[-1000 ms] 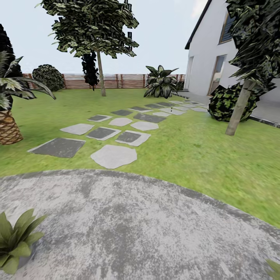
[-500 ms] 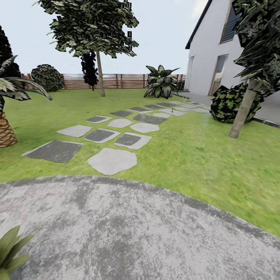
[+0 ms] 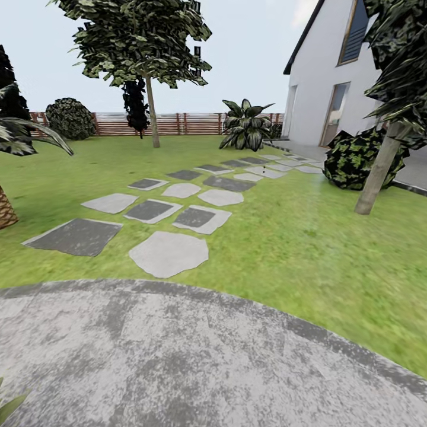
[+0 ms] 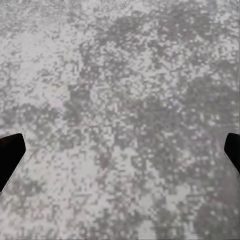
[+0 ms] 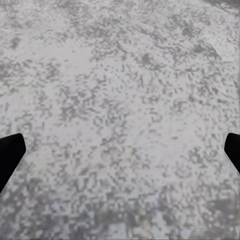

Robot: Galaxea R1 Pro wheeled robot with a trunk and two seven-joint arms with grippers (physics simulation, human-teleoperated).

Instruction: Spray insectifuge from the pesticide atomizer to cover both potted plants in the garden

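Note:
The pesticide atomizer is out of view. In the head view I look over the garden: a grey round paved patio [image 3: 196, 356] in front, with green lawn [image 3: 296, 237] beyond it. One green leaf tip [image 3: 8, 407] pokes in at the lower left corner; whether it belongs to a potted plant I cannot tell. In the wrist views my left gripper [image 4: 120, 155] and right gripper [image 5: 120, 155] hang over the speckled grey paving. Each is open, its dark fingertips [image 4: 10, 152] [image 5: 10, 150] wide apart with nothing between them.
Flat stepping stones [image 3: 169, 252] lead across the lawn toward a white house [image 3: 329, 83] at the right. A tree trunk [image 3: 376, 178] and dark bush [image 3: 353, 157] stand at the right, a palm [image 3: 6, 207] at the left edge. A wooden slat fence [image 3: 190, 123] closes the back.
The whole head view has shifted, so the camera moved. The green rosette at the lower left and the palm at the left have slid almost out of frame.

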